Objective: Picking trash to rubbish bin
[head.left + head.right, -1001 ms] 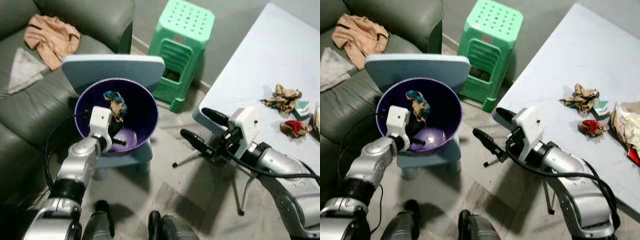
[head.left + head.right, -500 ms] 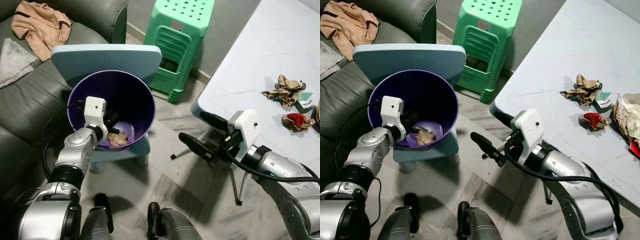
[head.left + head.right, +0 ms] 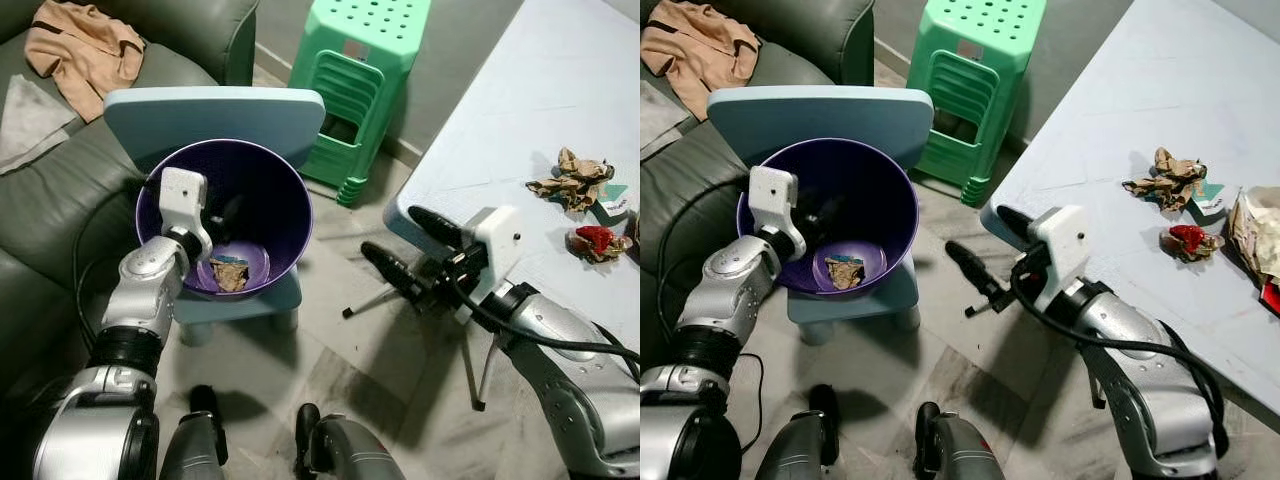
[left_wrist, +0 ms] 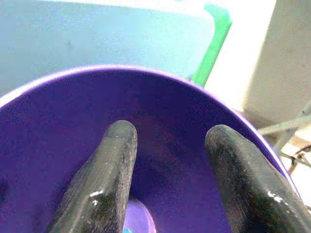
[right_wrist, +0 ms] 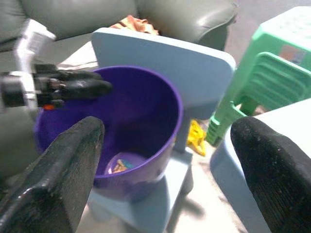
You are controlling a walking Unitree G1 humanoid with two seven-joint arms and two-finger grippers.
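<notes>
Reaching over the rim of a deep purple plastic rubbish bin [image 3: 285,205], left gripper [image 4: 167,145] with its two black fingers [image 4: 109,170] spread apart and nothing between them, tips inside the mouth of the bin. Lying at the bottom of the bin, one crumpled scrap of brown paper with a blue patch [image 3: 229,272], well below the fingertips. Standing on a small pale blue child's chair [image 3: 215,108], the bin, chair back rising just behind it. Behind the chair, a grey leather sofa [image 3: 60,180] carrying a crumpled peach-coloured cloth [image 3: 85,50] and a flat grey cloth [image 3: 28,118]. Beside the chair, a stack of green plastic stools with holed tops [image 3: 362,60].

Hovering over the tiled floor between chair and table, right gripper [image 3: 415,255], long black fingers wide apart and holding nothing, pointed toward the bin. Near the corner of a pale grey rectangular table [image 3: 500,110], the right arm. Left on the tabletop, well apart from the bin: a crumpled wad of brown paper [image 3: 572,176], just beside it a small green and white packet [image 3: 610,197], and near both a crumpled red and brown wrapper [image 3: 595,241]. At the table's far right edge in the right eye view, a torn beige paper bag [image 3: 1255,240].
</notes>
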